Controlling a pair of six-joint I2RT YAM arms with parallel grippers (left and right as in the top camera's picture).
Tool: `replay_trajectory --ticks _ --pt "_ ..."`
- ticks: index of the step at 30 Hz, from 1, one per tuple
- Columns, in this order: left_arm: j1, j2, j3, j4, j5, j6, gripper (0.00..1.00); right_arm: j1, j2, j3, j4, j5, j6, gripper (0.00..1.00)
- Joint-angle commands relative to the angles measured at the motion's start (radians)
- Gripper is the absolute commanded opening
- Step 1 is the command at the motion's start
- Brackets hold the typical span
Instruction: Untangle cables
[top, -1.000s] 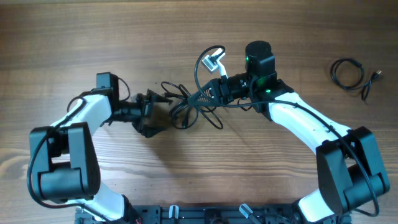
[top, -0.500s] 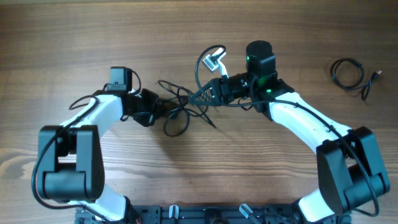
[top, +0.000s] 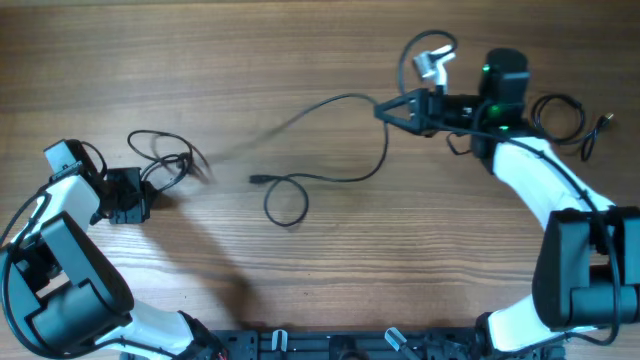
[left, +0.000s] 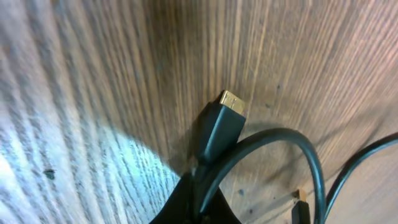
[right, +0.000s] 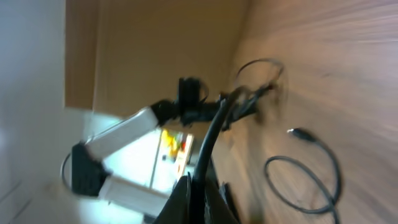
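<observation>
At centre of table (top: 330, 290): black cable (top: 345, 178) lying flat, one loop, free plug end (top: 256, 180). At left: left gripper (top: 148, 193), jaws clamped on cable bunch (top: 165, 160), gold-tipped plug (left: 231, 102) just ahead. Farther right: right gripper (top: 388, 108), jaws pinched on black cable. Beyond: coiled spare cable (top: 560, 115).

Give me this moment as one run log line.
left gripper shut on cable bundle | right gripper shut on long cable | bundle and long cable apart | spare coil far right, untouched
</observation>
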Motion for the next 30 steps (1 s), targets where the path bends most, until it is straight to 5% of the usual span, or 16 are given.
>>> replay_trajectory --ticks 1,8,15,22,25,30 --pt "0.006 0.017 -0.009 -0.006 -0.095 0.0 0.04 -0.093 -0.01 0.002 -0.15 0.173 -0.169 0.04" --pt "-0.04 0.017 -0.009 0.01 -0.075 -0.003 0.04 -0.139 -0.01 0.002 -0.674 0.625 -0.517 0.04" --pt "-0.212 0.017 -0.009 0.084 -0.088 0.001 0.06 0.002 -0.028 0.023 -0.776 0.676 -0.53 0.05" --pt "-0.249 0.017 -0.009 0.13 -0.077 0.004 0.04 0.076 -0.166 0.285 -1.11 1.162 -0.513 0.04" --pt "-0.29 0.017 -0.009 0.223 0.064 0.142 0.04 0.077 -0.167 0.452 -1.266 1.371 -0.525 0.04" --pt "-0.519 0.017 -0.009 0.353 0.083 0.344 0.04 0.077 -0.167 0.524 -1.353 1.393 -0.627 0.04"
